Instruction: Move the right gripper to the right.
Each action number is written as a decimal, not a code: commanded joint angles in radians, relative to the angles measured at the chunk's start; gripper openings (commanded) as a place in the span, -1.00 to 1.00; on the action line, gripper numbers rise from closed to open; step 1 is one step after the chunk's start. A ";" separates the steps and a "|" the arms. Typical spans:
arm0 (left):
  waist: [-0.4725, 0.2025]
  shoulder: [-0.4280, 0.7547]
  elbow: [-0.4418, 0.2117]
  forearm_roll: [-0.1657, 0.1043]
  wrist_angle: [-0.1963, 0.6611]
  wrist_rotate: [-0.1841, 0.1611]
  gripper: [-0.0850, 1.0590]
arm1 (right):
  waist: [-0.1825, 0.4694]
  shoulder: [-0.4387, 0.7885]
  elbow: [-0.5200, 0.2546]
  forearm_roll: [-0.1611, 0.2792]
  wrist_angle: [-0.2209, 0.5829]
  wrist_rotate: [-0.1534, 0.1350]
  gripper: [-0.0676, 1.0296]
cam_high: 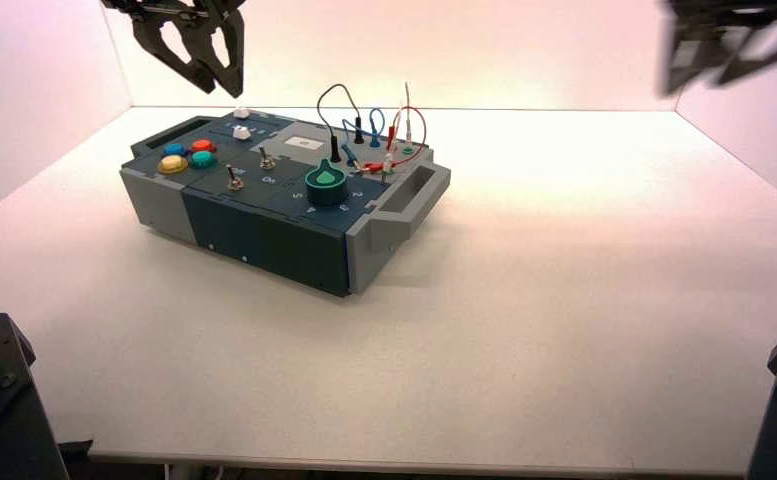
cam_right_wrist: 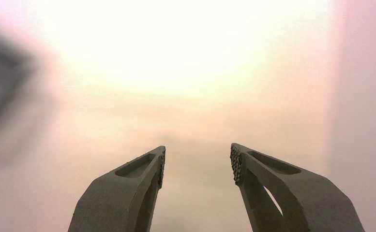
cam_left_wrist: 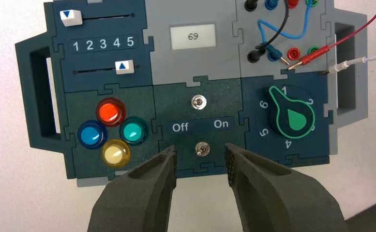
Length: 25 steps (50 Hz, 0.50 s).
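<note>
A plain white matte tabletop (cam_high: 564,330) fills the scene, closed in by white walls (cam_high: 524,50) at the back and both sides. Warm, pinkish light washes the back wall brightest.

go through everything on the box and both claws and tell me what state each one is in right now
Left claw: open, held above the box.
Right claw: open, empty, raised at the far right.
Upper slider: at its far end beyond 1.
Lower slider: near 4.
Display: reads 69.
Green knob: points between 6 and 1.
</note>
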 commanded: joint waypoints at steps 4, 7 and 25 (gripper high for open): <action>-0.008 -0.011 -0.028 0.002 0.002 -0.002 0.09 | -0.298 -0.058 0.037 0.011 -0.098 0.028 0.41; -0.011 -0.009 -0.028 0.002 0.002 -0.002 0.09 | -0.333 -0.074 0.052 0.009 -0.126 0.029 0.41; -0.021 -0.009 -0.037 0.002 0.008 -0.002 0.09 | -0.364 -0.114 0.066 0.005 -0.149 0.034 0.41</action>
